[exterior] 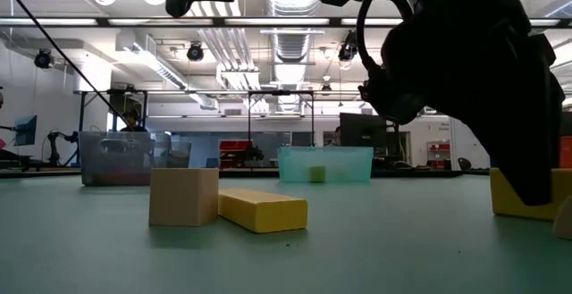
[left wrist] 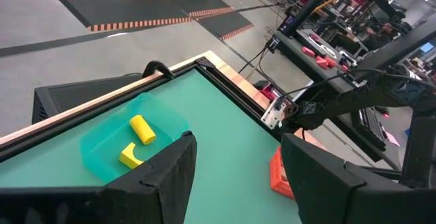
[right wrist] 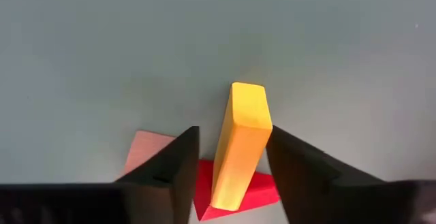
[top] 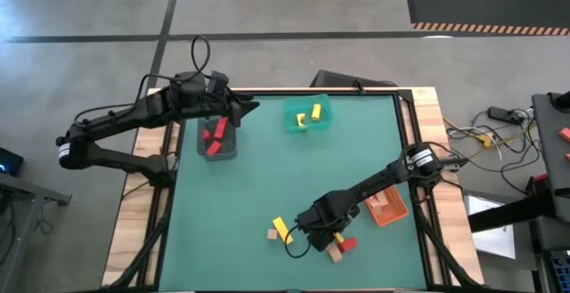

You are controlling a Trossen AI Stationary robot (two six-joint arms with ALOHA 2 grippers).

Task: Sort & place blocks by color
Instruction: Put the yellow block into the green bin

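My right gripper [right wrist: 228, 183] is low over the near table, fingers spread either side of a smooth yellow bar [right wrist: 240, 142] lying across a flat red block [right wrist: 252, 190]. My left gripper [left wrist: 235, 176] hangs spread above the grey bin [top: 218, 142].

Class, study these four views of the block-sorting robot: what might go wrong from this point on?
1. The right tool straddles a yellow bar that lies against a red block; closing may pinch or drag the red one too.
2. A tan block sits just beside one finger and could get knocked.
3. The left tool hangs over the grey bin, so the arms may crowd each other if the right one moves up there.
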